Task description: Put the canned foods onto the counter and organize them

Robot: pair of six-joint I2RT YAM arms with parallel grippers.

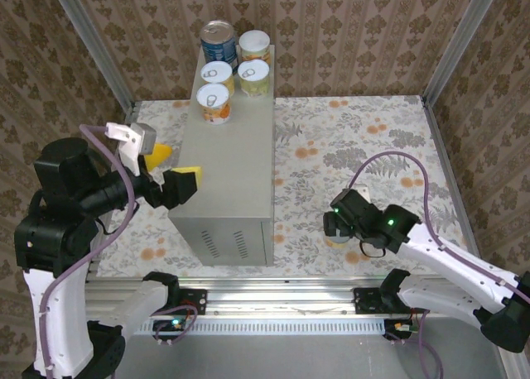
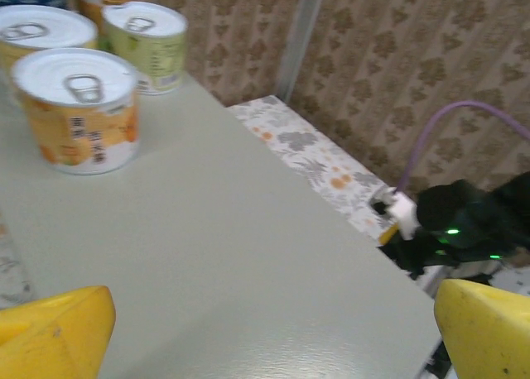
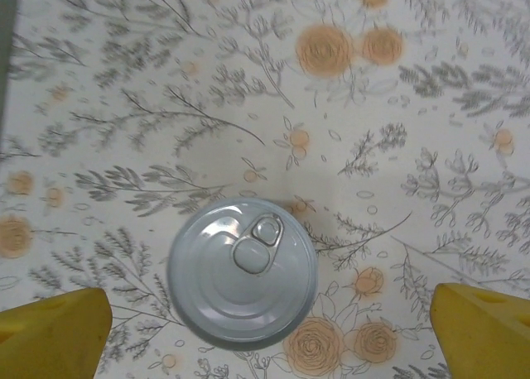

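Right wrist view: sixth can point(image 3: 242, 271) upright on floral floor point(image 3: 431, 106) beneath right gripper point(image 3: 267, 333), spread wide; five cans point(image 1: 217, 74) already on counter point(image 1: 232, 164). Left gripper point(image 1: 172, 168) likewise spread. Risk: off-centre descent topples can.

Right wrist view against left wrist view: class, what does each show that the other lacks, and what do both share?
Right wrist: a lone can upright on the floral floor, below the open right gripper. Left wrist: the counter with orange-labelled cans at its far end, the right arm beyond, the open left gripper. Shared: yellow fingertips spread wide, floral floor.
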